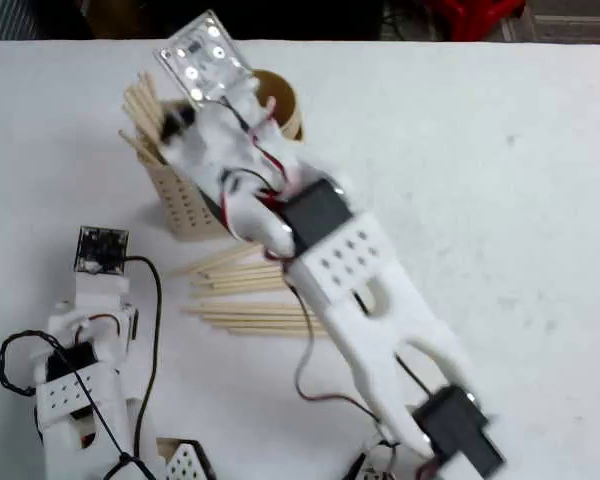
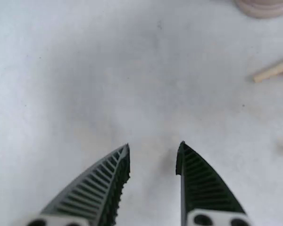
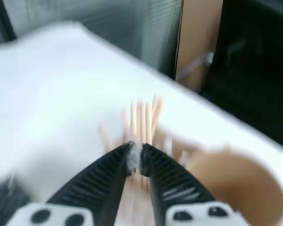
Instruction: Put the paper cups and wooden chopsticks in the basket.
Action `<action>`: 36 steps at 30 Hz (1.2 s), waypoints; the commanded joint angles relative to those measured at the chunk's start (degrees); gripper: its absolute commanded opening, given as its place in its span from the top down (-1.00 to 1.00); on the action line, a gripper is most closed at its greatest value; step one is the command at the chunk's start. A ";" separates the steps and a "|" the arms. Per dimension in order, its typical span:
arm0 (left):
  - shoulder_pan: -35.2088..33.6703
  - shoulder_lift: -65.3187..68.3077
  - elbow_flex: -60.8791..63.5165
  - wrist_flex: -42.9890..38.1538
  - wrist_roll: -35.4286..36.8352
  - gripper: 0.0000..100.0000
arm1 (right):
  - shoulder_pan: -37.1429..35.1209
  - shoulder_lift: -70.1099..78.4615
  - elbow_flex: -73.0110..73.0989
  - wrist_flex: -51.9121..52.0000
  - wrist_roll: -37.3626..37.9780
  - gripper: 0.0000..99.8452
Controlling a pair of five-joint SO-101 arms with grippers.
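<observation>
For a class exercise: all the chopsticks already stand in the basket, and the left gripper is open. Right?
Not all: the high view shows loose chopsticks lying on the table beside the basket. The left gripper is open.

Bright, even light is falling from overhead, washing the white tabletop [image 1: 520, 200] almost featureless. Soft, faint shadows are pooling beside the right arm [image 1: 360, 270] and beneath the left hand [image 2: 153, 157]. The room beyond the tabletop's far edge is lying in darkness.

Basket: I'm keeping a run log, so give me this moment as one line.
right jaws shut on chopsticks at basket | left jaws open over table | cup in basket | loose chopsticks on table
</observation>
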 commanded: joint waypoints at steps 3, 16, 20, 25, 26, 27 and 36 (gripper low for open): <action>-0.40 -1.10 -0.26 -0.97 0.53 0.65 | 2.51 -9.45 -2.64 25.71 1.49 0.97; -0.40 -1.10 -0.26 -0.97 0.53 0.65 | -1.54 -14.20 40.35 18.77 32.18 0.91; -0.40 -1.10 -0.26 -0.97 0.53 0.65 | -1.54 -13.32 51.52 9.63 34.29 0.72; -0.40 -1.10 -0.26 -0.97 0.53 0.65 | -0.84 -10.42 58.20 0.57 38.33 0.70; -0.40 -1.10 -0.26 -0.97 0.53 0.65 | -0.04 -9.27 58.46 -0.92 38.42 0.69; -0.40 -1.10 -0.26 -0.97 0.53 0.65 | 0.92 -7.96 58.46 -2.33 38.59 0.69; -0.40 -1.10 -0.26 -0.97 0.53 0.65 | 4.97 6.81 55.91 -10.07 38.68 0.69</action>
